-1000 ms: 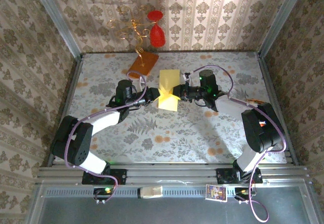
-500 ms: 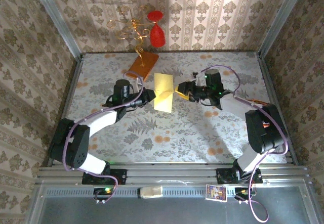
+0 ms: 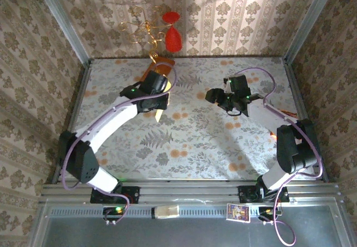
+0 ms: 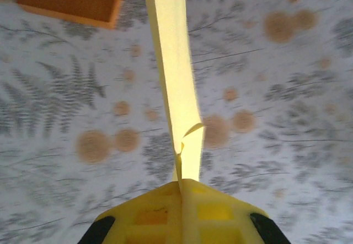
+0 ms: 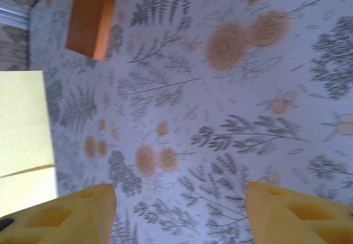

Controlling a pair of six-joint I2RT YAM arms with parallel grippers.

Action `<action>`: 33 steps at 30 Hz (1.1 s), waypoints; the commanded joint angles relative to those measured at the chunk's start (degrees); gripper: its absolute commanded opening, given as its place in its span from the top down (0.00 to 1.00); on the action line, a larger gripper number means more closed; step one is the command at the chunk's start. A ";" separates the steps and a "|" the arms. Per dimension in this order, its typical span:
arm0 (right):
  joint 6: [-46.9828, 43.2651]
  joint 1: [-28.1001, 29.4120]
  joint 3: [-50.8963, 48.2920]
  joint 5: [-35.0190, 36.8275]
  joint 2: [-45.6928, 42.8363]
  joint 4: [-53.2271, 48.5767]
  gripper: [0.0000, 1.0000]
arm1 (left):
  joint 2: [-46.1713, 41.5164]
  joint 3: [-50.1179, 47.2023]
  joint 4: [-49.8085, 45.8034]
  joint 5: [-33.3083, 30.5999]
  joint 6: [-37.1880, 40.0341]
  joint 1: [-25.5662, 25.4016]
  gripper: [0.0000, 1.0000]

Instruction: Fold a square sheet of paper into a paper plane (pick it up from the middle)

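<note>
The left claw [image 4: 181, 184] is pinched tight on the creased pale-yellow paper [image 4: 175, 73], holding it edge-on above the floral worktop [image 4: 287, 117]. The right claw [image 5: 180, 202] gapes wide with nothing between its fingers.

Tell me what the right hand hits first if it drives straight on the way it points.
Probably the flowered tabletop; nothing stands ahead of the open right hand. The yellow paper and orange slab are off to one side.

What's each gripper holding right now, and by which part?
The left gripper pinches the paper at its near end; the right gripper is open, empty.
</note>
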 commanded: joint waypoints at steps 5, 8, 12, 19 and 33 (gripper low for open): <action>-1.48 -2.25 0.15 12.06 -3.58 -5.47 0.36 | 13.91 10.93 -18.56 -26.45 6.23 -5.95 0.95; -0.17 -3.83 -1.50 14.87 -5.15 -6.06 0.36 | 18.10 12.81 -18.03 -26.88 6.45 -8.49 0.95; 0.20 -5.73 -1.65 21.18 -6.41 -10.37 0.37 | 22.68 13.01 -15.01 -20.54 7.53 -10.87 0.95; -2.73 -7.56 -1.42 23.03 -7.72 -14.44 0.37 | 26.04 12.27 -9.09 -7.60 3.48 -12.86 0.81; -5.06 1.16 2.04 8.12 -2.44 -11.33 0.44 | 3.85 -12.73 19.60 19.45 -8.40 0.72 0.34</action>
